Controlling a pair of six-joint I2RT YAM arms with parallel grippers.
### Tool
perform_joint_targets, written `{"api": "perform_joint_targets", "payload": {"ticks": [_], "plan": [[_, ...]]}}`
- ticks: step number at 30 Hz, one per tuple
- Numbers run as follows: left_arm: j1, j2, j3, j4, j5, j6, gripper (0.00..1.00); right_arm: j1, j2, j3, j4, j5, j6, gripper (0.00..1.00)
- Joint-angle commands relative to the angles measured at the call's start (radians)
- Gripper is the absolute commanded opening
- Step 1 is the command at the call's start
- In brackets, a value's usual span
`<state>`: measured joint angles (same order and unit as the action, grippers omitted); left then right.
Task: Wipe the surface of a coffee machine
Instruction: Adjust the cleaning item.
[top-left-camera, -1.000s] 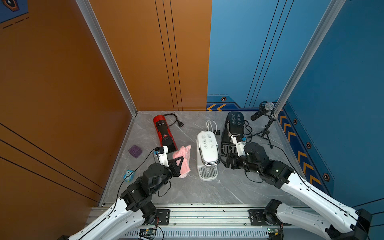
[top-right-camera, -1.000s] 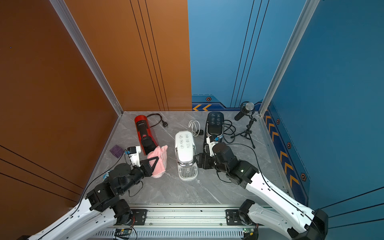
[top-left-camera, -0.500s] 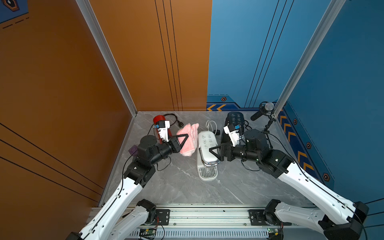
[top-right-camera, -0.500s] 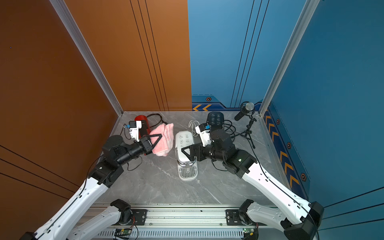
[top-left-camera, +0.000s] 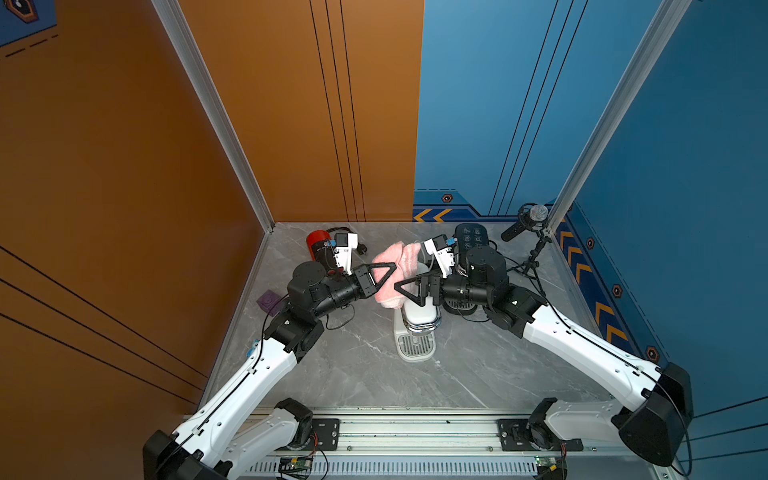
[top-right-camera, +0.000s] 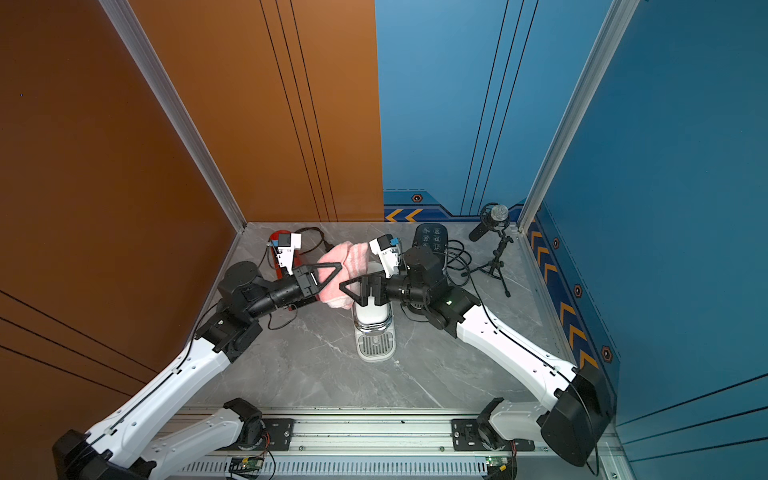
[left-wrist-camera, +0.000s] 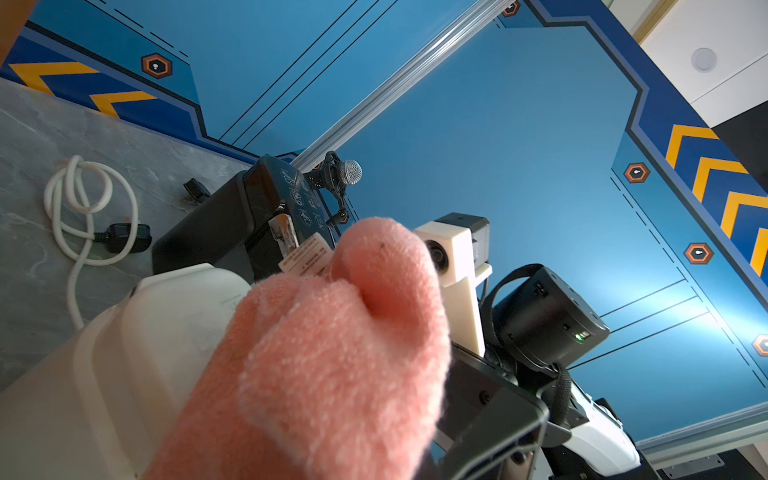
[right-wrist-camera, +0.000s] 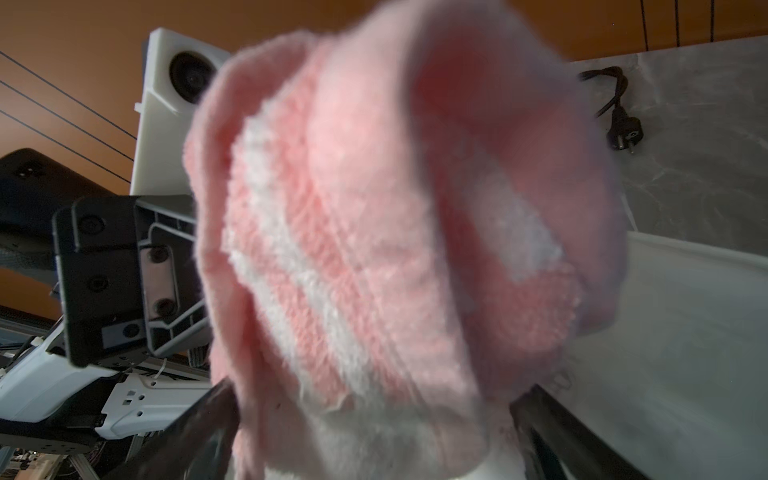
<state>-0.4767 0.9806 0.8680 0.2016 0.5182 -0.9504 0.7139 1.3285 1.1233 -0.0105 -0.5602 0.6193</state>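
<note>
Has lifted cloth (top-left-camera: 401, 255) off the table (top-left-camera: 357, 365), over the white machine (top-left-camera: 417, 316). Clamps it in left gripper (top-left-camera: 390, 268), arm level; holds right gripper (top-left-camera: 397, 286) wide apart beside it. Cannot read the tag (left-wrist-camera: 307, 255).

Pink-and-white striped cloth (top-left-camera: 401, 257) — white coffee machine (top-left-camera: 419, 316) — grey veined tabletop (top-left-camera: 353, 365)

My left arm (top-left-camera: 253, 374) and right arm (top-left-camera: 590, 353) share one build: white shell links between black cylindrical joints, with thin black cables running alongside. I see a white boxy camera housing (top-left-camera: 345, 249) with a blue tab at each wrist. The left end effector (top-left-camera: 390, 269) and right end effector (top-left-camera: 398, 286) are black, with triangular open-frame fingers.
</note>
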Motion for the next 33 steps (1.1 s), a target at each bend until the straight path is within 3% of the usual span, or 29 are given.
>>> {"api": "perform_joint_targets", "payload": {"ticks": [1,5,11,14,21,27,30,33], "plan": [[-0.010,-0.002,-0.001,0.062,0.018,-0.009,0.00,0.010,0.035,0.039,0.120,-0.064,0.063,0.94],[-0.010,-0.005,-0.024,0.063,0.003,-0.004,0.00,0.029,0.037,0.033,0.162,-0.083,0.088,0.76],[-0.050,0.024,-0.055,0.062,-0.016,0.000,0.00,0.039,-0.015,0.008,0.189,-0.051,0.095,0.58],[-0.076,0.036,-0.070,0.062,-0.030,0.007,0.00,0.041,-0.029,0.010,0.178,-0.024,0.096,0.34],[-0.113,0.050,-0.106,0.062,-0.047,0.013,0.00,0.055,-0.062,-0.014,0.162,0.010,0.090,0.00],[-0.101,0.016,-0.150,0.061,-0.075,0.013,0.40,0.081,-0.169,-0.098,0.091,0.122,0.082,0.00],[-0.087,-0.001,-0.173,0.060,-0.096,0.012,0.69,0.101,-0.243,-0.145,0.056,0.192,0.085,0.00],[-0.067,-0.005,-0.173,0.061,-0.091,0.014,0.80,0.117,-0.311,-0.149,-0.034,0.267,0.054,0.00]]}}
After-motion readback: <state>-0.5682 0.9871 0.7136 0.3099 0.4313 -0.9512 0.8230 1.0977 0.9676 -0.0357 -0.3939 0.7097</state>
